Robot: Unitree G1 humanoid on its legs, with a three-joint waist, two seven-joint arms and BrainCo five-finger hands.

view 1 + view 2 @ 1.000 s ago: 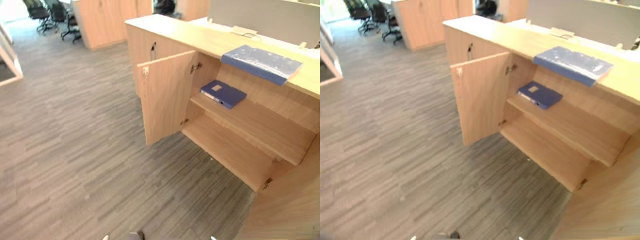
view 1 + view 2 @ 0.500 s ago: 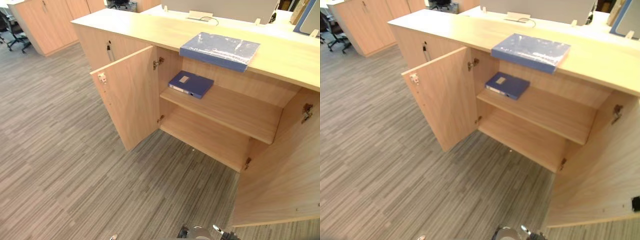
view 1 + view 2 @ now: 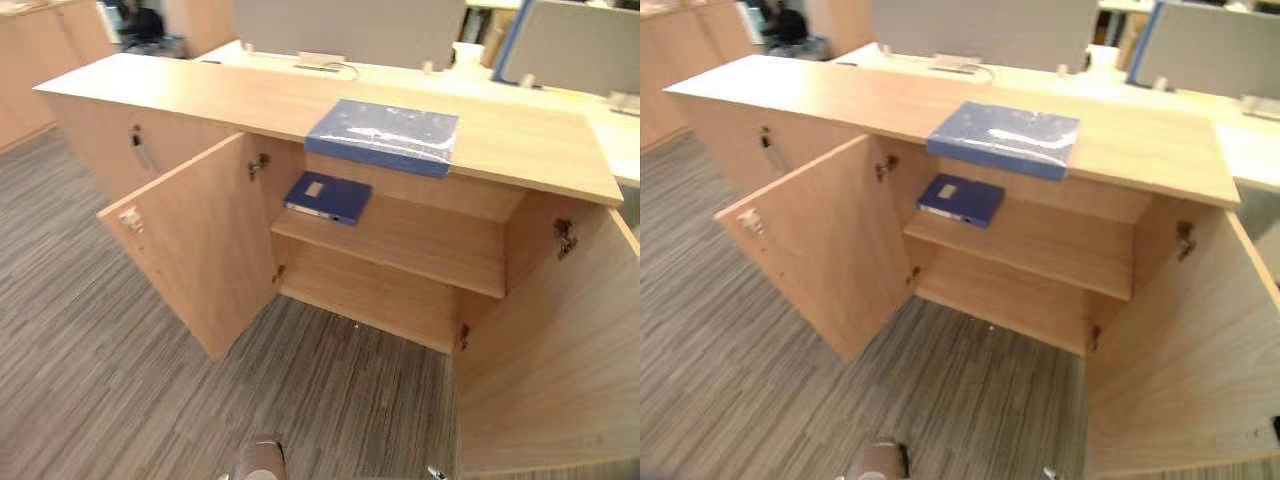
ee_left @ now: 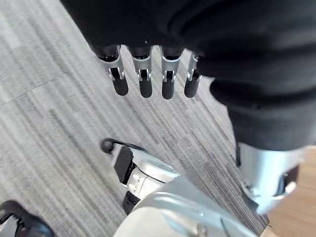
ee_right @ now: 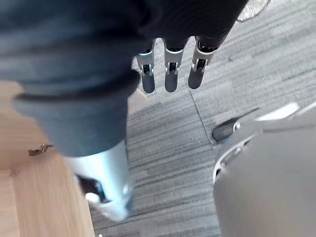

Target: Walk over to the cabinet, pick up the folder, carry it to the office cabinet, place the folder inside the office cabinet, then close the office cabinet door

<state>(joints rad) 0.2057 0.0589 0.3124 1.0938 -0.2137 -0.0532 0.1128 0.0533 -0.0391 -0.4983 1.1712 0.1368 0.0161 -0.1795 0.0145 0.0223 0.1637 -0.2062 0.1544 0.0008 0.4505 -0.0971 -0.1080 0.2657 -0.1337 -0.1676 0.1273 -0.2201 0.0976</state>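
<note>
A large blue folder point(image 3: 383, 136) lies flat on the wooden top of the office cabinet point(image 3: 200, 92), over the open compartment. A smaller blue folder point(image 3: 327, 196) lies on the middle shelf point(image 3: 420, 245) inside, towards its left end. Both doors stand open: the left door point(image 3: 195, 255) swings out to my left, the right door point(image 3: 545, 350) juts toward me. My left hand point(image 4: 145, 81) hangs over the grey carpet with straight fingers and holds nothing. My right hand point(image 5: 170, 74) hangs the same way beside the right door, empty.
A closed cabinet section with a key in its lock point(image 3: 135, 140) adjoins on the left. Grey partition screens point(image 3: 350, 28) and a pale desk point(image 3: 620, 130) stand behind the cabinet. Striped grey carpet point(image 3: 90, 380) lies between me and the open doors.
The camera has swung round, so the open cabinet now sits nearer the centre, still at an angle to me. The folders and doors keep their places.
</note>
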